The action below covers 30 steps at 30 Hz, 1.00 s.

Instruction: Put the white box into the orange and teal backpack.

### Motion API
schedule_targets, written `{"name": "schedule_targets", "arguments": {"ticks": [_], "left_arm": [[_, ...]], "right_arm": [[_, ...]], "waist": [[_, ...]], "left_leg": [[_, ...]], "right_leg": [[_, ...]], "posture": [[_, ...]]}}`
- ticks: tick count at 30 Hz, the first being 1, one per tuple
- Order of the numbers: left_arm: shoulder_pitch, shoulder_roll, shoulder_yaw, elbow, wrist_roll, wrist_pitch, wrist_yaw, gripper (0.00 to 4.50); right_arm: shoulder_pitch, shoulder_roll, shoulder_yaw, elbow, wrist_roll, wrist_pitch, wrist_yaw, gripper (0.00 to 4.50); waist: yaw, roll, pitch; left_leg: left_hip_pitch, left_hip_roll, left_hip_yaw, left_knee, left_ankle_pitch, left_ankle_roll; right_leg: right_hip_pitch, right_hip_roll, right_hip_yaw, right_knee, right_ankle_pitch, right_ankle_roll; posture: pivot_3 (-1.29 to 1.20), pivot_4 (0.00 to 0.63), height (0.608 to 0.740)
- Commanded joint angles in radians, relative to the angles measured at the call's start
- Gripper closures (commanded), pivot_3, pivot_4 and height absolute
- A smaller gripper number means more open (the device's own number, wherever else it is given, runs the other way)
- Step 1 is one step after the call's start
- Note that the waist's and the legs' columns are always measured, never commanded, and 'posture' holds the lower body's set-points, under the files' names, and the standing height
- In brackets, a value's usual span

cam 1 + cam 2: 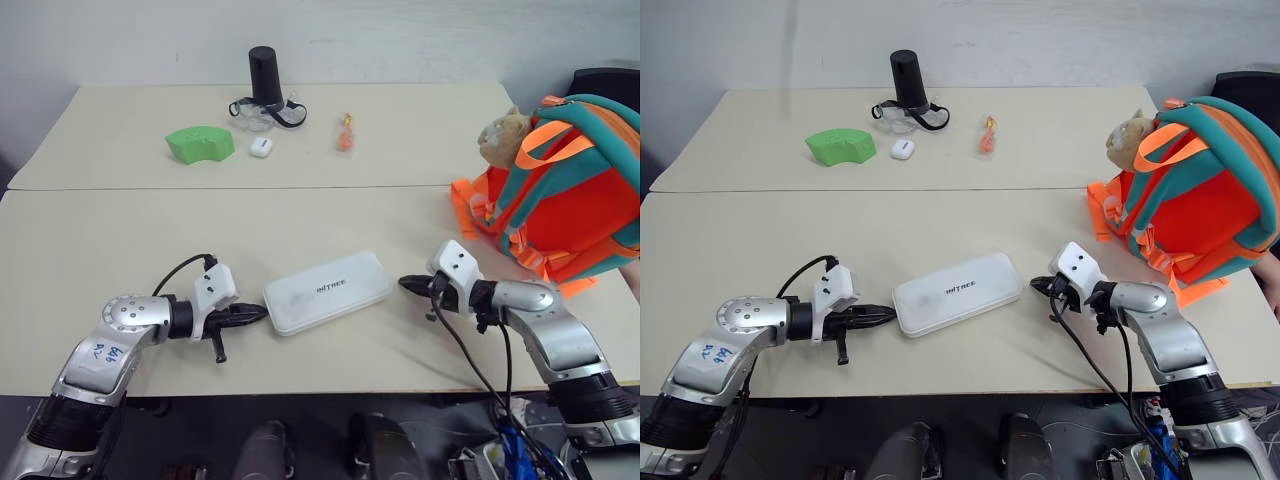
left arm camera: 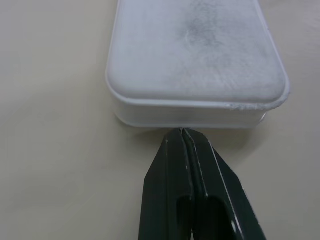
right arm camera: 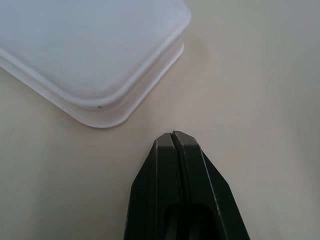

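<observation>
My left gripper (image 1: pixel 262 312) and right gripper (image 1: pixel 402 283) are both pinched fully closed on nothing, one at each short end of the box (image 1: pixel 327 291), the left tip touching or almost at its end wall and the right tip just clear; squeezed between two narrow points, I judge the box could pivot, skid on the table (image 1: pixel 120 240) or pop out. The box lies flat, well short of the backpack (image 1: pixel 560 190), long axis running between my grippers, backpack-side end angled slightly away from me
</observation>
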Motion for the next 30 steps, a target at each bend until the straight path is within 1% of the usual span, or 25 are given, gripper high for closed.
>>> {"name": "schedule_targets", "arguments": {"ticks": [1,11,17,20,21,23,27,29,30], "left_arm": [[-0.053,-0.007,-0.009,0.023,0.016,-0.023,-0.008,4.47],[-0.142,-0.005,-0.017,0.183,0.067,-0.11,-0.061,4.47],[-0.16,0.013,-0.003,0.245,0.074,-0.132,-0.095,4.47],[-0.169,0.043,0.016,0.289,0.057,-0.085,-0.125,4.47],[-0.178,0.046,0.032,0.303,0.033,-0.048,-0.133,4.3],[-0.213,0.039,0.081,0.339,-0.039,0.083,-0.131,3.94],[-0.253,0.066,0.109,0.368,-0.113,0.253,-0.18,2.68],[-0.281,0.087,0.117,0.363,-0.184,0.404,-0.223,2.04],[-0.288,0.098,0.119,0.358,-0.212,0.448,-0.247,1.75]], "right_arm": [[0.017,0.004,-0.002,-0.098,0.042,0.021,0.03,4.5],[0.113,-0.003,-0.009,-0.273,0.089,0.097,0.054,4.5],[0.135,-0.013,-0.028,-0.278,0.075,0.102,0.039,4.5],[0.128,-0.036,-0.042,-0.256,0.067,0.085,0.05,4.5],[0.122,-0.042,-0.043,-0.244,0.062,0.077,0.053,4.5],[0.108,-0.054,-0.037,-0.219,0.051,0.056,0.063,4.5],[0.08,-0.062,-0.016,-0.181,0.032,0.024,0.081,4.5],[0.061,-0.062,-0.003,-0.163,0.021,0.01,0.094,4.5],[0.052,-0.061,0.002,-0.155,0.016,0.004,0.099,4.5]], "waist": [[0.0,0.0,0.0],[0.0,0.0,0.0],[0.0,0.0,0.0],[-0.001,0.0,0.0],[0.0,0.0,0.0],[0.0,-0.001,0.0],[0.0,-0.001,0.0],[-0.001,-0.001,0.0],[-0.001,-0.002,0.001]], "left_leg": [[0.0,0.0,0.0,0.0,0.0,0.0],[0.0,0.0,0.0,0.0,0.0,0.0],[0.0,0.0,0.0,0.0,0.0,0.0],[0.0,0.0,0.0,0.0,0.0,0.0],[0.0,0.0,0.0,0.0,0.0,0.0],[0.0,0.0,0.0,0.0,0.0,0.0],[0.0,0.0,0.0,0.0,0.0,0.001],[0.0,0.0,0.0,0.0,0.0,0.0],[0.0,0.0,0.0,0.0,0.0,0.0]], "right_leg": [[0.0,0.0,0.0,0.0,0.0,0.0],[0.0,0.0,0.0,0.0,0.0,0.0],[0.0,0.0,0.0,0.0,0.0,0.0],[0.0,0.0,0.0,0.0,0.0,0.0],[0.0,0.0,0.0,0.0,0.0,0.0],[0.0,0.0,-0.001,0.0,0.0,0.0],[0.0,0.001,-0.001,0.0,0.0,0.0],[0.0,0.001,-0.001,0.0,0.0,0.0],[0.0,0.001,-0.002,0.0,0.0,0.0]], "posture": [[0.0,0.15,0.74],[0.0,0.15,0.74],[0.0,0.15,0.74],[0.0,0.15,0.74],[0.0,0.15,0.74],[0.0,0.15,0.74],[0.0,0.15,0.74],[0.0,0.15,0.74],[0.0,0.15,0.74]]}}
